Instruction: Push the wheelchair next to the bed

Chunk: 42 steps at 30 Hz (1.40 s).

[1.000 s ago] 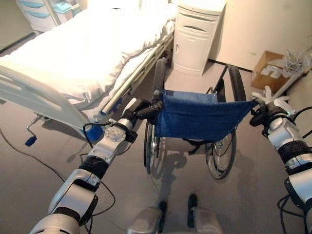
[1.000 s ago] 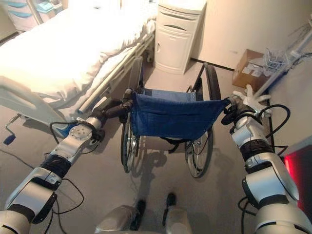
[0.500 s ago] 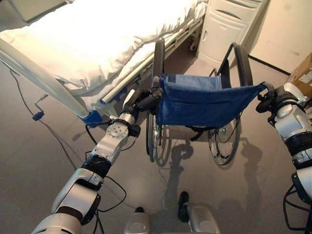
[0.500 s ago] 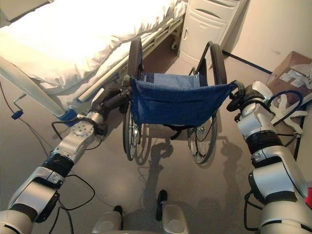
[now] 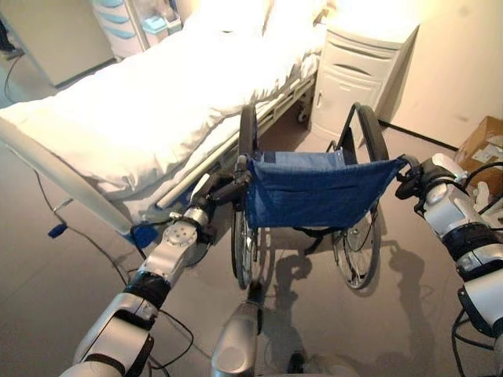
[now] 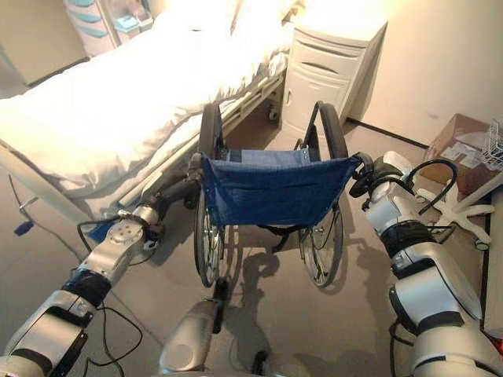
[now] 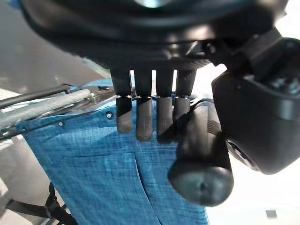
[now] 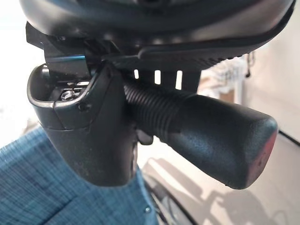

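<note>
My left hand (image 5: 214, 191) and right hand (image 5: 416, 179) each grip a push handle of the wheelchair (image 5: 310, 192). It stands just beside the bed (image 5: 141, 110), its left wheel near the frame, so I judge little pushing remains.

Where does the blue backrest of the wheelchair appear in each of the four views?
Left eye view: blue backrest, centre.
Right eye view: centre, slightly higher.
Left wrist view: beyond the left hand, whose fingers curl over it.
Right wrist view: one corner.
Shared landmark: white nightstand.
</note>
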Available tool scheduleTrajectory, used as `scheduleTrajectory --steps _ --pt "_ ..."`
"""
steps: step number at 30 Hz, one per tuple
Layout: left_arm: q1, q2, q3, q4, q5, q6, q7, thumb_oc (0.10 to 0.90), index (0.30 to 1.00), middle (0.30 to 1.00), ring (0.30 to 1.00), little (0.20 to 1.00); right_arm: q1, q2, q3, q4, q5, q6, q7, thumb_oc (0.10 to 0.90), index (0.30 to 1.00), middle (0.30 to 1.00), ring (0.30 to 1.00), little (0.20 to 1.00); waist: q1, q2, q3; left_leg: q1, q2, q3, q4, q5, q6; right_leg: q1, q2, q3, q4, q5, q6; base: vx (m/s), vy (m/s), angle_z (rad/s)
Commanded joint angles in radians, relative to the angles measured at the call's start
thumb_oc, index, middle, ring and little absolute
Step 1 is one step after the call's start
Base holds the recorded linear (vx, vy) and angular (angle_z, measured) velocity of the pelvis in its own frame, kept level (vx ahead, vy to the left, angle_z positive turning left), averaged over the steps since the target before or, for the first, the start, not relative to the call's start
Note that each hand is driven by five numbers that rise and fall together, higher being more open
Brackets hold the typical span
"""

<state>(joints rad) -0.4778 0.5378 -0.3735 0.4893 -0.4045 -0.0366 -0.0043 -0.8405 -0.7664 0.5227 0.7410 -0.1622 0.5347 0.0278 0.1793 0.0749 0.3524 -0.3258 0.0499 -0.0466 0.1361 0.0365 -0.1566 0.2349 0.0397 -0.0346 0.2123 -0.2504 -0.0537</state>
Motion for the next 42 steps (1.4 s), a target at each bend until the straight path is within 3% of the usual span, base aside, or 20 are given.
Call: scheduleTrajectory --steps 1,4,5,8,16,17,19,21,23,25,27,29,30,34,35,37,38,40,41,42 --pt "-0.115 0.048 0.107 0.065 0.042 0.022 0.075 0.400 0.300 0.300 0.300 0.300 0.017 0.096 0.019 -0.122 0.057 -0.186 0.160 0.400 0.300 0.300 0.300 0.300 -0.041 -0.039 -0.042 0.062 -0.011 0.054 -0.055 0.135 0.100 0.038 -0.020 0.048 0.095 0.010 0.088 0.39 0.313 -0.74" --pt "-0.145 0.057 0.082 0.104 0.047 0.026 0.068 0.400 0.300 0.300 0.300 0.300 0.069 0.115 -0.001 -0.124 0.049 -0.173 0.163 0.400 0.300 0.300 0.300 0.300 -0.045 -0.055 -0.069 0.068 -0.011 0.066 0.049 0.075 0.121 0.048 -0.076 0.002 0.129 0.012 0.113 0.41 0.281 -0.39" --pt "-0.148 0.068 0.077 0.101 0.050 0.037 0.068 0.400 0.300 0.300 0.300 0.300 0.088 0.132 -0.004 -0.126 0.050 -0.166 0.153 0.400 0.300 0.300 0.300 0.300 -0.043 -0.068 -0.080 0.084 -0.024 0.075 0.074 0.046 0.136 0.036 -0.113 -0.022 0.155 0.067 0.144 0.39 0.256 0.13" --pt "-0.162 0.080 0.066 0.097 0.065 0.053 0.080 0.400 0.300 0.300 0.300 0.300 0.108 0.156 -0.009 -0.122 0.042 -0.174 0.129 0.400 0.300 0.300 0.300 0.300 -0.037 -0.082 -0.097 0.099 -0.038 0.086 0.081 0.031 0.153 0.027 -0.157 -0.043 0.168 0.131 0.177 0.30 0.218 -0.09" --pt "-0.196 0.077 0.046 0.087 0.091 0.060 0.094 0.400 0.300 0.300 0.300 0.300 0.073 0.182 -0.028 -0.047 0.051 -0.209 0.092 0.400 0.300 0.300 0.300 0.300 0.002 -0.106 -0.125 0.067 -0.087 0.097 0.113 -0.017 0.189 0.024 -0.246 -0.066 0.200 0.298 0.193 0.23 0.137 -0.29" --pt "-0.184 0.076 0.047 0.078 0.101 0.060 0.099 0.400 0.300 0.300 0.300 0.300 0.081 0.185 -0.032 -0.040 0.055 -0.220 0.086 0.400 0.300 0.300 0.300 0.300 0.012 -0.108 -0.135 0.068 -0.098 0.091 0.111 -0.027 0.202 0.014 -0.257 -0.069 0.246 0.346 0.200 0.20 0.095 -0.15" --pt "-0.157 0.065 0.051 0.073 0.106 0.050 0.115 0.400 0.300 0.300 0.300 0.300 0.103 0.187 -0.032 -0.034 0.050 -0.232 0.092 0.400 0.300 0.300 0.300 0.300 0.007 -0.101 -0.144 0.104 -0.103 0.087 0.088 -0.037 0.222 -0.044 -0.234 -0.065 0.361 0.377 0.203 0.39 0.167 -0.17" --pt "-0.129 0.051 0.058 0.069 0.117 0.044 0.122 0.400 0.300 0.300 0.300 0.300 0.131 0.186 -0.028 -0.038 0.043 -0.241 0.096 0.400 0.300 0.300 0.300 0.300 -0.007 -0.105 -0.149 0.133 -0.116 0.081 0.072 -0.039 0.234 -0.088 -0.193 -0.046 0.368 0.386 0.201 0.42 0.103 0.11" --pt "-0.093 0.043 0.064 0.062 0.123 0.021 0.132 0.400 0.300 0.300 0.300 0.300 0.165 0.181 -0.029 -0.064 0.036 -0.240 0.089 0.400 0.300 0.300 0.300 0.300 -0.041 -0.105 -0.133 0.186 -0.120 0.068 0.064 -0.055 0.239 -0.198 -0.179 -0.039 0.335 0.380 0.188 0.41 -0.028 0.01" --pt "-0.101 0.044 0.065 0.065 0.126 0.006 0.131 0.400 0.300 0.300 0.300 0.300 0.154 0.182 -0.021 -0.083 0.044 -0.217 0.072 0.400 0.300 0.300 0.300 0.300 -0.081 -0.093 -0.087 0.242 -0.117 0.035 0.070 -0.089 0.245 -0.385 -0.176 -0.030 0.322 0.370 0.172 0.28 -0.126 -0.06" --pt "-0.125 0.060 0.063 0.073 0.105 -0.017 0.121 0.400 0.300 0.300 0.300 0.300 0.116 0.173 -0.008 -0.101 0.070 -0.184 0.052 0.400 0.300 0.300 0.300 0.300 -0.126 -0.115 -0.033 0.259 -0.153 0.005 0.118 -0.155 0.255 -0.533 -0.187 -0.008 0.173 0.424 0.171 0.33 -0.229 0.30" --pt "-0.141 0.060 0.061 0.078 0.088 -0.022 0.118 0.400 0.300 0.300 0.300 0.300 0.097 0.162 -0.009 -0.111 0.071 -0.170 0.057 0.400 0.300 0.300 0.300 0.300 -0.158 -0.139 -0.012 0.297 -0.184 -0.028 0.140 -0.202 0.251 -0.583 -0.203 -0.008 -0.017 0.436 0.184 0.54 -0.256 1.11" --pt "-0.148 0.049 0.065 0.079 0.079 -0.023 0.125 0.400 0.300 0.300 0.300 0.300 0.080 0.153 -0.010 -0.120 0.058 -0.153 0.070 0.400 0.300 0.300 0.300 0.300 -0.176 -0.132 -0.001 0.333 -0.177 -0.057 0.149 -0.237 0.243 -0.578 -0.196 -0.013 -0.120 0.438 0.192 0.54 -0.234 1.40" --pt "-0.202 0.023 0.063 0.091 0.079 -0.012 0.136 0.400 0.300 0.300 0.300 0.300 -0.007 0.107 0.001 -0.096 0.087 -0.125 0.096 0.400 0.300 0.300 0.300 0.300 -0.199 -0.151 -0.013 0.330 -0.171 -0.077 0.201 -0.292 0.228 -0.544 -0.168 0.032 -0.111 0.419 0.185 0.37 -0.300 0.86" --pt "-0.206 0.016 0.059 0.102 0.067 -0.008 0.144 0.400 0.300 0.300 0.300 0.300 -0.015 0.107 0.006 -0.077 0.104 -0.131 0.103 0.400 0.300 0.300 0.300 0.300 -0.197 -0.151 -0.029 0.352 -0.134 -0.071 0.216 -0.299 0.208 -0.540 -0.180 0.014 -0.016 0.391 0.181 0.45 -0.329 0.48" --pt "-0.204 0.012 0.050 0.113 0.062 0.013 0.158 0.400 0.300 0.300 0.300 0.300 0.007 0.108 0.003 -0.075 0.114 -0.126 0.133 0.400 0.300 0.300 0.300 0.300 -0.213 -0.148 -0.054 0.427 -0.028 -0.034 0.240 -0.241 0.154 -0.515 -0.197 -0.045 0.047 0.364 0.168 0.50 -0.281 0.51" --pt "-0.203 0.012 0.050 0.113 0.060 0.014 0.159 0.400 0.300 0.300 0.300 0.300 0.009 0.108 0.002 -0.076 0.114 -0.126 0.135 0.400 0.300 0.300 0.300 0.300 -0.214 -0.147 -0.053 0.432 -0.023 -0.033 0.240 -0.239 0.151 -0.510 -0.197 -0.050 0.046 0.364 0.167 0.45 -0.213 0.36" --pt "-0.183 -0.005 0.050 0.111 0.071 0.021 0.166 0.400 0.300 0.300 0.300 0.300 0.049 0.098 -0.003 -0.076 0.103 -0.143 0.150 0.400 0.300 0.300 0.300 0.300 -0.245 -0.133 -0.084 0.514 0.067 -0.007 0.248 -0.089 0.104 -0.474 -0.167 -0.078 0.035 0.343 0.141 0.44 -0.192 0.18" --pt "-0.171 -0.007 0.052 0.103 0.068 0.025 0.176 0.400 0.300 0.300 0.300 0.300 0.072 0.098 -0.004 -0.084 0.099 -0.147 0.144 0.400 0.300 0.300 0.300 0.300 -0.245 -0.136 -0.092 0.501 0.075 0.002 0.308 -0.020 0.085 -0.441 -0.164 -0.100 0.015 0.331 0.126 0.43 -0.204 -0.07" --pt "-0.167 -0.006 0.053 0.102 0.062 0.025 0.179 0.400 0.300 0.300 0.300 0.300 0.083 0.098 -0.003 -0.089 0.102 -0.146 0.135 0.400 0.300 0.300 0.300 0.300 -0.240 -0.142 -0.093 0.467 0.069 0.006 0.363 0.005 0.082 -0.414 -0.163 -0.108 0.004 0.319 0.113 0.42 -0.204 0.02"
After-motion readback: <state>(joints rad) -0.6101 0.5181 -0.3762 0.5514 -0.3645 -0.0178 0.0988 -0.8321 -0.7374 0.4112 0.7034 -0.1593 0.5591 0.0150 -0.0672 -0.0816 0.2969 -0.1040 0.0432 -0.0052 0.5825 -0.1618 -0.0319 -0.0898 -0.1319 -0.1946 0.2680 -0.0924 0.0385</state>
